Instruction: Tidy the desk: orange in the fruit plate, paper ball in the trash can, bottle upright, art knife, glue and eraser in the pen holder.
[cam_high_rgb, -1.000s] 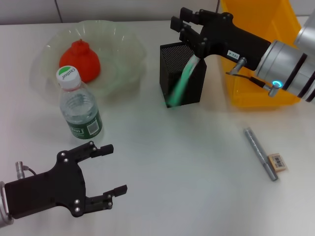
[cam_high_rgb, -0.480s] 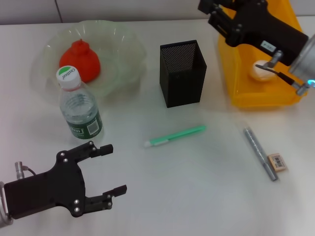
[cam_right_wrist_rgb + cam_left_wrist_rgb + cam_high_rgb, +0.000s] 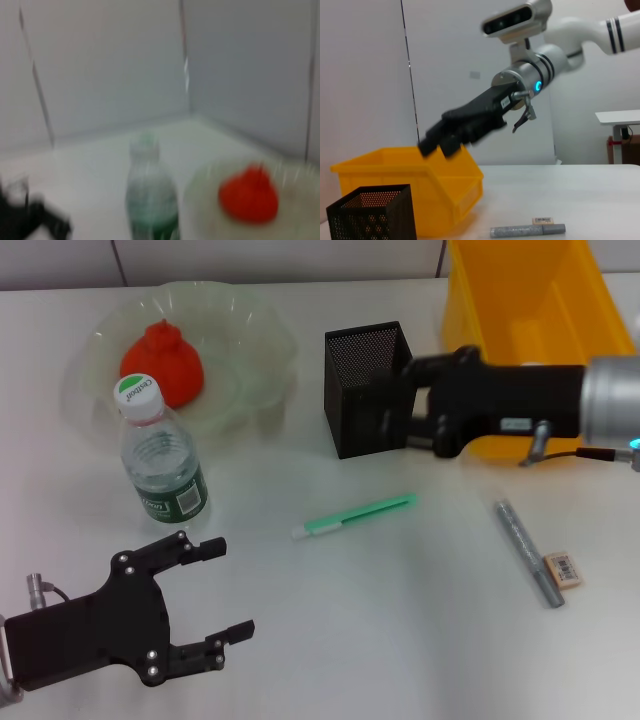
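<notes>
Orange (image 3: 163, 362) sits in the fruit plate (image 3: 255, 325) at the desk's (image 3: 400, 640) far left corner; bottle (image 3: 160, 455) stands upright just before it. Pen holder (image 3: 370, 390) stands at the far edge, centre, beside the trash can (image 3: 530, 300). Green stick (image 3: 355, 515), grey art knife (image 3: 528, 550) and touching eraser (image 3: 563, 569) lie loose on the surface, not in the holder, so those steps look outstanding. Right gripper (image 3: 385, 410) hovers at the holder's side; whether it is spread, cannot tell. Left gripper (image 3: 215, 590), fingers spread and empty, is parked at the near left corner. Plain pale walls behind.
</notes>
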### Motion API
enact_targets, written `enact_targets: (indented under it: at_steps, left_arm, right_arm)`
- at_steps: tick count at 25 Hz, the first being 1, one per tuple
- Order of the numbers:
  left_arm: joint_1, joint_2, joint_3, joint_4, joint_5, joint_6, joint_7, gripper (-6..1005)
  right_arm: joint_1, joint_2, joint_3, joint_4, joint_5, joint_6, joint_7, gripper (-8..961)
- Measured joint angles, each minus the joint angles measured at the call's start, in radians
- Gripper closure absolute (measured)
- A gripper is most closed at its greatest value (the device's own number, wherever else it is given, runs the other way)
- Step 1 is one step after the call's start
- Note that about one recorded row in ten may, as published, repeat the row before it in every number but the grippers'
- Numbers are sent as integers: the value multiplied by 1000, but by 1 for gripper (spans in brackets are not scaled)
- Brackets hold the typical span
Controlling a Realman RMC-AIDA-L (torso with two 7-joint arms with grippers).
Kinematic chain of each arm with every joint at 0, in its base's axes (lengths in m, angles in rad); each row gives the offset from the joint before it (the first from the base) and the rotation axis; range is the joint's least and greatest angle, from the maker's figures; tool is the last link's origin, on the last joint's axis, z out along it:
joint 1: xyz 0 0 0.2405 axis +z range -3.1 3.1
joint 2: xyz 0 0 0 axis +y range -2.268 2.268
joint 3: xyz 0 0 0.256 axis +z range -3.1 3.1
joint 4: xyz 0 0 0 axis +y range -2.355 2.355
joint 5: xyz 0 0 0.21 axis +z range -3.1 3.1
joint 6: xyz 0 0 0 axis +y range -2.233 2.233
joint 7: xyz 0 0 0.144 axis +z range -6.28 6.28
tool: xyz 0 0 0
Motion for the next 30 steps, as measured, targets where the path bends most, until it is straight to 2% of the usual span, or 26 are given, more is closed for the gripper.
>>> enact_targets:
  at_steps: [1, 2, 5, 9, 10, 11, 15, 20, 30]
  left_arm:
    - [0, 0, 0, 0, 0, 0, 0, 190]
    - [0, 0, 0, 0, 0, 0, 0, 190]
    - [2, 1, 0, 0, 3, 4, 0, 191]
    - [2, 1, 0, 0, 4, 8, 0, 191]
    - [2, 2, 0, 0, 3, 8, 0, 191]
    - [2, 2, 0, 0, 3, 8, 0, 191]
    - [-4, 2, 0, 0, 4, 8, 0, 191]
    - [-6, 2, 0, 0, 4, 8, 0, 190]
    - [-7, 0, 2, 0, 3, 8, 0, 191]
  right_arm:
    - [0, 0, 0, 0, 0, 0, 0, 614]
    - [25, 5, -4, -23, -75, -15, 46, 609]
    - [143, 14, -21, -32, -288, -96, 175, 596]
    - [281, 17, -67, 50, -425, -116, 253, 454]
    - [340, 20, -93, 104, -467, -103, 273, 419]
    - [340, 20, -93, 104, -467, -103, 273, 420]
    - [453, 22, -193, 230, -487, -46, 289, 425]
    - [480, 22, -240, 256, -497, -16, 304, 428]
    - [483, 23, -322, 310, -531, 68, 322, 433]
